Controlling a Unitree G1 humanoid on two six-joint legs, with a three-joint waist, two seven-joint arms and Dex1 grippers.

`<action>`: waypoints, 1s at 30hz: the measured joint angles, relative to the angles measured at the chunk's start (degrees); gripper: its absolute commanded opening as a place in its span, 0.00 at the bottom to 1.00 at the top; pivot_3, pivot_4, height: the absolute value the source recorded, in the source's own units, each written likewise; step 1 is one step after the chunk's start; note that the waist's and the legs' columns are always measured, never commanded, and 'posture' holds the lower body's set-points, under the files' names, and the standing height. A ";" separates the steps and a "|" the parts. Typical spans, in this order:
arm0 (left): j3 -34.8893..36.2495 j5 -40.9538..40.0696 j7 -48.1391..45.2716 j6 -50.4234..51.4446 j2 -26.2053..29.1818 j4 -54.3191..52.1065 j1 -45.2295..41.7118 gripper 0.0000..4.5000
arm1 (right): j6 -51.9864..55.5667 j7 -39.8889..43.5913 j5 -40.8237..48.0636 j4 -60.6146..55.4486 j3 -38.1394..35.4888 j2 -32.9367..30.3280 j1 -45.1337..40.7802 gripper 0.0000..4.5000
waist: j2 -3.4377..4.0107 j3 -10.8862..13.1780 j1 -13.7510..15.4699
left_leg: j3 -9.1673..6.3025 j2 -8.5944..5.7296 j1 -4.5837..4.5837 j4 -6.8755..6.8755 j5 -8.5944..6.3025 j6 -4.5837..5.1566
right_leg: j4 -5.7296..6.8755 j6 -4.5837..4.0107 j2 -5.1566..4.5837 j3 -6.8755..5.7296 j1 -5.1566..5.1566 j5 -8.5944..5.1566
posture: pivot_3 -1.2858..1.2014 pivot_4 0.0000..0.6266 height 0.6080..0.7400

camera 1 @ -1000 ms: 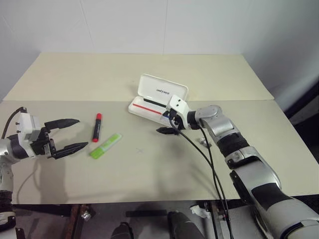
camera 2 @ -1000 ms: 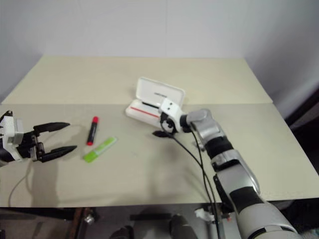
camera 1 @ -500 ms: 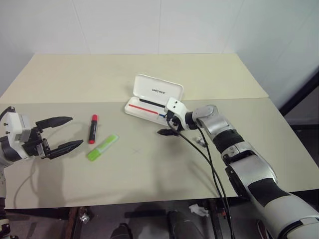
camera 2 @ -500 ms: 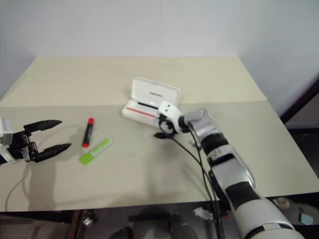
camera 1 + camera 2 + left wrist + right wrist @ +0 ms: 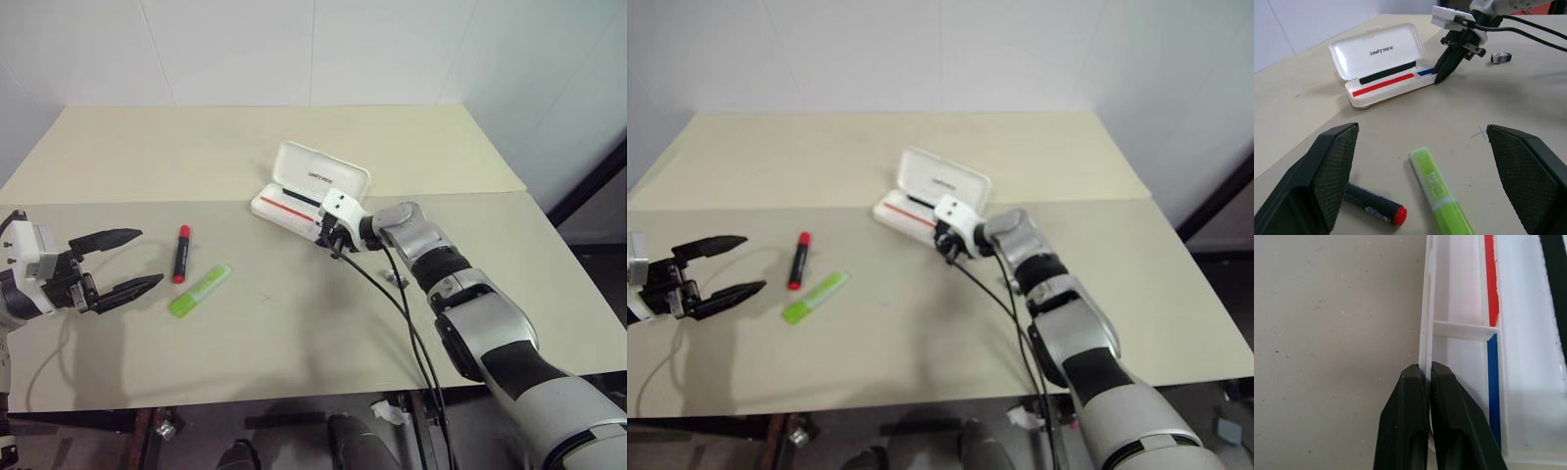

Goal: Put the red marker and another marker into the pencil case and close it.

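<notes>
The white pencil case (image 5: 321, 174) lies open mid-table, lid raised, with a red and blue stripe inside. My right gripper (image 5: 1424, 369) is shut on the thin front wall of its tray, at the blue-stripe end. The red marker (image 5: 181, 253), black with a red cap, lies to the left. Just in front of it lies the light-green highlighter (image 5: 200, 291). My left gripper (image 5: 151, 258) hovers open left of both, pointing at them and touching neither. In the left wrist view its fingers (image 5: 1332, 171) frame the marker (image 5: 1374, 205) and the highlighter (image 5: 1437, 196).
A small dark and silver object (image 5: 397, 279) lies on the table right of the case. Black cables (image 5: 392, 304) hang from my right wrist across the table to its front edge. A seam (image 5: 147, 202) runs across the beige table behind the marker.
My right gripper's fingers have gone from open to shut, pinching the case's front wall. The left gripper stays open in place. The head camera has shifted slightly.
</notes>
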 measured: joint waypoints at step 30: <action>-4.64 0.00 -12.92 -5.74 3.45 10.83 0.68 1.00 | 16.63 18.47 0.98 -71.15 11.44 -20.27 29.00 0.01 | 0.00 0.00 0.06 | 0.00 0.00 0.01 -0.03 -0.07 -0.10 | -0.01 -0.07 0.00 -0.01 -0.05 -0.18 | 0.52 0.24 1.00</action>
